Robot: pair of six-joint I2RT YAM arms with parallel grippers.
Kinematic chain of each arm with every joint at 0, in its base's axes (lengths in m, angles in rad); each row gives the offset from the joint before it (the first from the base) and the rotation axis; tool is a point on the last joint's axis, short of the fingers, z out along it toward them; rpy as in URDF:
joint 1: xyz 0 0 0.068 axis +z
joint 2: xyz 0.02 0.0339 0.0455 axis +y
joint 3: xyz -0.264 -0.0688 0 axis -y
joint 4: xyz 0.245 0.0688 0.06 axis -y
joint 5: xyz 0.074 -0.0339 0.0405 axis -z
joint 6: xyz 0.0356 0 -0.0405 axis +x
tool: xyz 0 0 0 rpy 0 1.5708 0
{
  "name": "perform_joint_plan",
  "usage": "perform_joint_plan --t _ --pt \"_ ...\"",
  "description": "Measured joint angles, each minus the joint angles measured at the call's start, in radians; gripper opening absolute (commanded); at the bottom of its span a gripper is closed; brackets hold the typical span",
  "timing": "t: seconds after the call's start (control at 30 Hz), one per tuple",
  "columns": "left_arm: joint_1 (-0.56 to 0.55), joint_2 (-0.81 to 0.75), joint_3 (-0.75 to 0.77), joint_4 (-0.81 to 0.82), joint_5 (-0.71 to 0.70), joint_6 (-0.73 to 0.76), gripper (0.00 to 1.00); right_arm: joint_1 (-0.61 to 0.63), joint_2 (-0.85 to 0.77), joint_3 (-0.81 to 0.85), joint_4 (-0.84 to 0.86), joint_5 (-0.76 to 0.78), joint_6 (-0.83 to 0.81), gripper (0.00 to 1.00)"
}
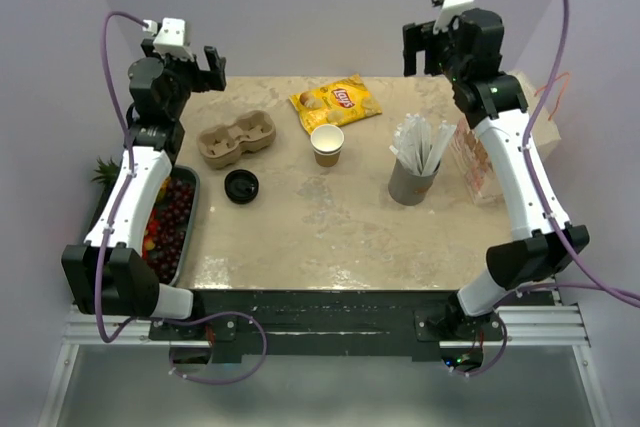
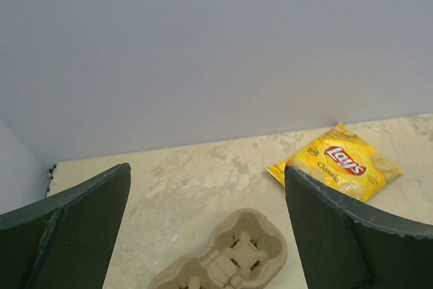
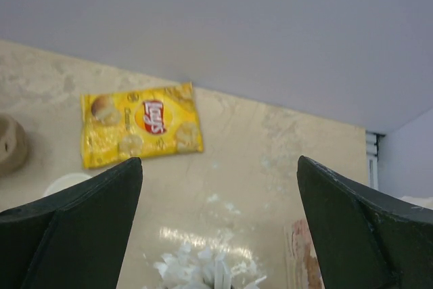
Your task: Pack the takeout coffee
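From above: tan kraft paper cup [image 1: 327,144] upright near the middle of the beige marbled counter [image 1: 330,237], open mouth up, white inside. Round black plastic lid [image 1: 241,186] flat off to its left, not touching. Moulded-pulp carrier [image 1: 237,138] just past the lid. Raised, spread wide, gripping nothing: left pincer [image 1: 212,67] and right pincer [image 1: 418,50]. Left wrist: carrier again, glossy yellow chip bag [image 2: 338,164], plain grey wall [image 2: 203,45]. Right wrist: same bag, cup's white rim barely peeking in low left.

Beige table [image 1: 330,237], pulp carrier [image 1: 237,139], black lid [image 1: 241,186], paper cup [image 1: 327,144], chip bag [image 1: 335,102], straw cup [image 1: 413,182]
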Motion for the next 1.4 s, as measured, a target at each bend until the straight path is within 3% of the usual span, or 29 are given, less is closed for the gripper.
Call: perform_joint_plan --t 0.13,0.27,0.53,0.83,0.9,1.1,1.13,1.23,1.4 --pt "-0.01 0.0 -0.029 -0.035 0.047 0.015 0.99 -0.001 0.005 -0.07 -0.047 -0.07 -0.05 0.99" --pt "-0.022 0.003 -0.03 -0.094 0.098 0.029 0.96 0.001 -0.015 -0.104 -0.066 -0.245 -0.148 0.98" --pt "-0.025 0.003 -0.03 -0.236 0.182 0.084 0.94 0.052 -0.001 -0.112 -0.103 -0.449 -0.296 0.83" --pt "-0.025 0.0 -0.007 -0.438 0.28 0.277 0.94 0.174 0.08 -0.127 -0.148 -0.531 -0.48 0.55" --pt "-0.025 -0.005 -0.008 -0.479 0.28 0.324 0.92 0.208 0.096 -0.139 -0.151 -0.538 -0.515 0.48" --pt "-0.025 -0.006 -0.021 -0.606 0.249 0.426 0.92 0.274 0.174 -0.157 -0.152 -0.55 -0.596 0.4" --pt "-0.025 -0.006 -0.031 -0.618 0.241 0.433 0.92 0.282 0.192 -0.163 -0.151 -0.55 -0.61 0.32" --pt "-0.025 -0.006 -0.069 -0.638 0.227 0.448 0.93 0.291 0.248 -0.158 -0.162 -0.55 -0.668 0.23" --pt "-0.025 -0.006 -0.111 -0.656 0.212 0.449 0.93 0.294 0.413 -0.027 -0.303 -0.555 -0.835 0.25"
